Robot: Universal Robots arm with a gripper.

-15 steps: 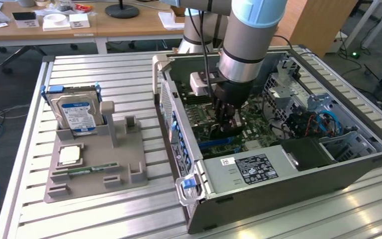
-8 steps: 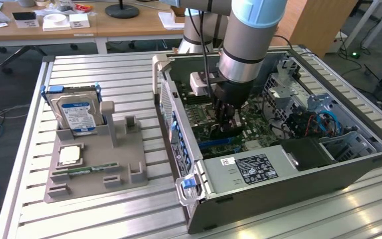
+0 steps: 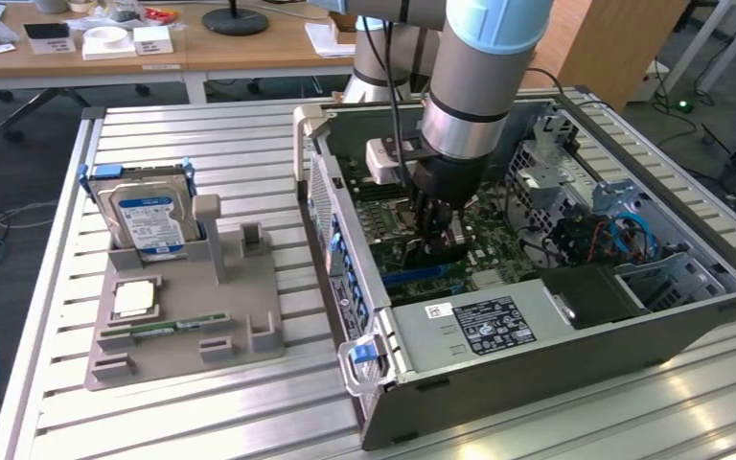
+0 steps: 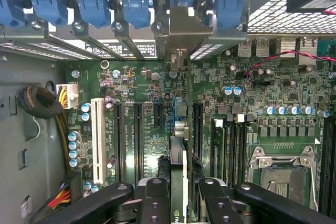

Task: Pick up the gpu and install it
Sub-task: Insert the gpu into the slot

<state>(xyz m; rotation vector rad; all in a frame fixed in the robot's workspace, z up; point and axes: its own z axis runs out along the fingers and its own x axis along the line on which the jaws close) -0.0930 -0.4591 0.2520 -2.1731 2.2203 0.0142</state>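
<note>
Table (image 3: 215,422), slatted metal, lay nearest in the exterior view and carried everything. Computer case (image 3: 573,355) lay on its side on it, side panel off, so the motherboard (image 3: 502,259) faced upward and could be reached from above.

Arm (image 3: 483,86) came straight down into the case, roughly over the middle of the board.

Grey holder (image 3: 202,326) sat on the table to the exterior view's left of the case, well apart from it. It served as a parts rack: hard drive (image 3: 149,218) stood upright in a slot at the back, a processor chip (image 3: 134,299) lay flat in a pocket, and a memory stick (image 3: 179,326) lay in a groove near the front. Other pockets were vacant.

The gpu (image 4: 178,161) was inside the case, not on the holder. It stood on edge between the gripper's (image 4: 178,195) fingers (image 4: 155,198), which were clenched on it from both sides. The card ran lengthwise toward the rear wall, its metal bracket end (image 4: 181,30) against the row of blue clips (image 4: 136,9). It was held upright, probably so its lower edge could meet one of the long black slots (image 4: 197,124).

Whether the card was fully seated could not be told. The processor socket (image 4: 286,177) was bare.
</note>
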